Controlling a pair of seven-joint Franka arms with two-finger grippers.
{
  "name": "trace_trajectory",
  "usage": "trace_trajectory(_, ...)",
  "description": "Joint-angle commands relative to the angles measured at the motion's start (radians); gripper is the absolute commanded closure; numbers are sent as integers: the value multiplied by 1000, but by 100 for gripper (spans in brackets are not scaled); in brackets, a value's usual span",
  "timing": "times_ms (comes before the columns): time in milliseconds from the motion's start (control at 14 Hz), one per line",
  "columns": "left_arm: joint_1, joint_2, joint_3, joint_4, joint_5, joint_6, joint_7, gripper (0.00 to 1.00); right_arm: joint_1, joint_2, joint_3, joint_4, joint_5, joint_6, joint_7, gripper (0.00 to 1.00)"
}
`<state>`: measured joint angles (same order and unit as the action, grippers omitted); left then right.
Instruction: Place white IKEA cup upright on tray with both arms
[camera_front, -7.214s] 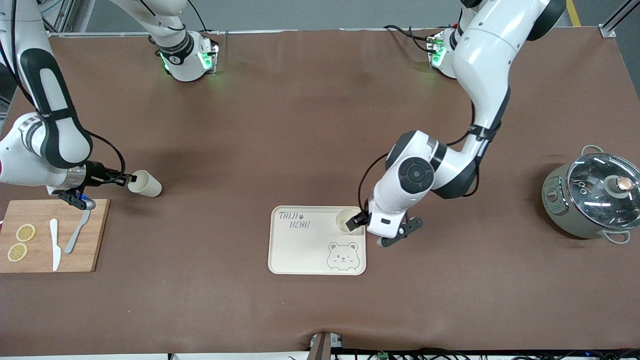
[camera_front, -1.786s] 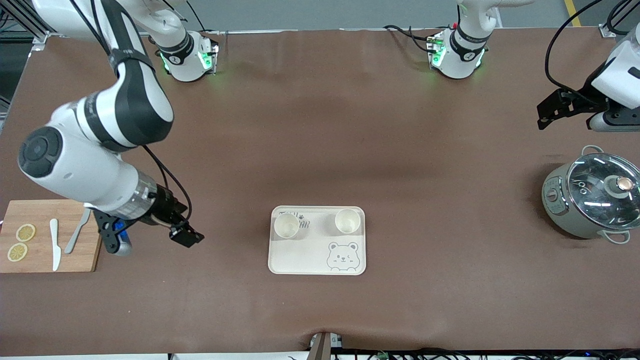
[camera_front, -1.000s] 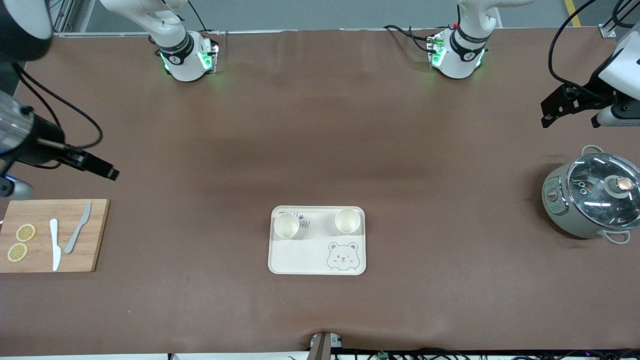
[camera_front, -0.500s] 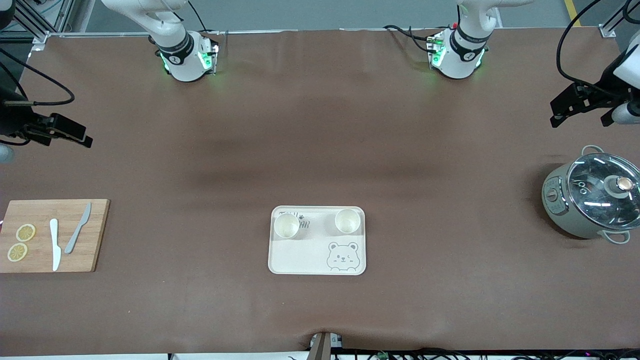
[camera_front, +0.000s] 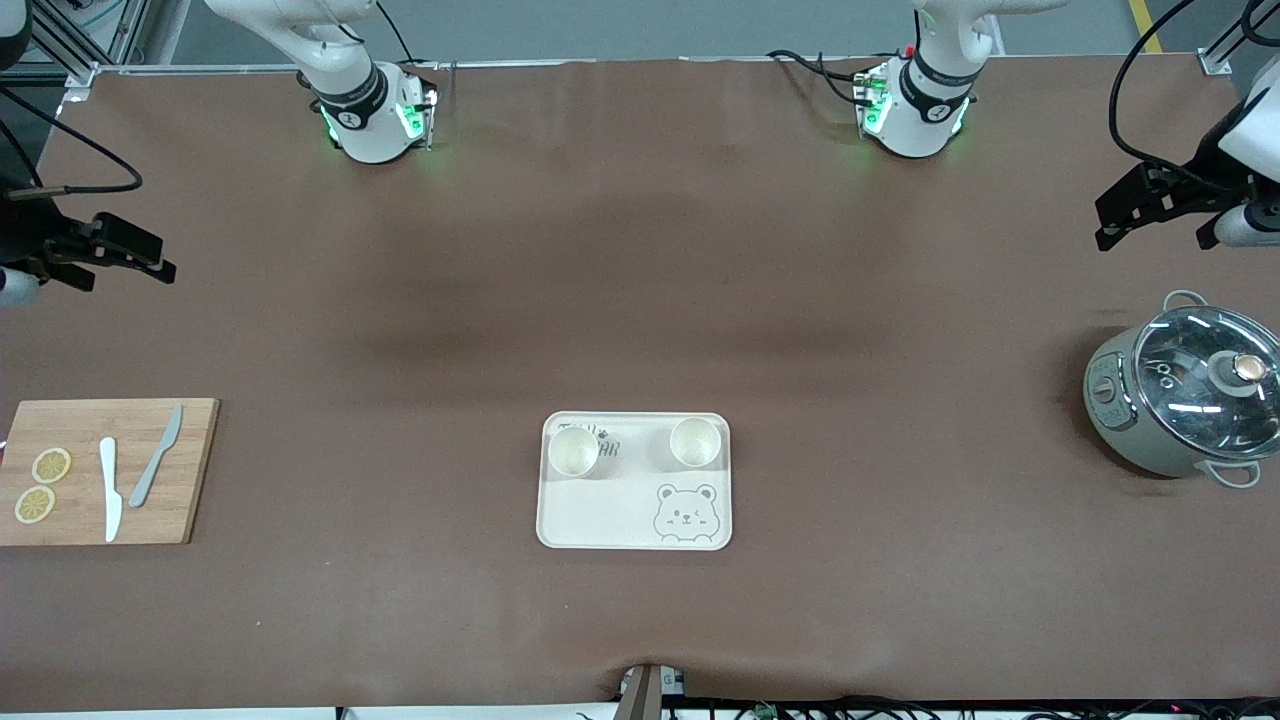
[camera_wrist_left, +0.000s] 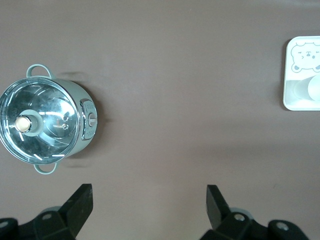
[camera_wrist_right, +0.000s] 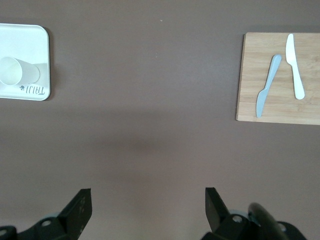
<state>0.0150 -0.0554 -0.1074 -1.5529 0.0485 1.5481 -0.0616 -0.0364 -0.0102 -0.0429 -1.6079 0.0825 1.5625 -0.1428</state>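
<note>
The cream tray (camera_front: 610, 520) with the bear drawing lies near the table's middle. Two white cups stand upright on it: one (camera_front: 573, 451) toward the right arm's end, one (camera_front: 695, 441) toward the left arm's end. My right gripper (camera_front: 140, 255) is open and empty, up over bare table at the right arm's end. My left gripper (camera_front: 1125, 212) is open and empty, up over bare table at the left arm's end, above the pot. The tray's edge shows in the left wrist view (camera_wrist_left: 300, 102) and the right wrist view (camera_wrist_right: 30, 47), with one cup (camera_wrist_right: 19, 72) on it.
A bamboo cutting board (camera_front: 190, 480) with two knives and lemon slices lies at the right arm's end; it shows in the right wrist view (camera_wrist_right: 250, 75). A grey pot (camera_front: 1185, 395) with a glass lid stands at the left arm's end, also in the left wrist view (camera_wrist_left: 45, 127).
The right gripper left the second cup upright on the tray and drew back and up to the right arm's end. The left gripper moved far up and away from the tray to the left arm's end. The first cup stayed still.
</note>
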Motion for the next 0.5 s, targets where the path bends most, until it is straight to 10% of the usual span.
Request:
trace_trajectory(0, 3, -11, -5, 7, -21, -19, 22, 0, -28, -27, 14, 14, -18, 2, -21, 0)
trace_trajectory(429, 3, -12, -9, 7, -22, -34, 20, 0, -59, -27, 18, 14, -21, -42, -21, 0)
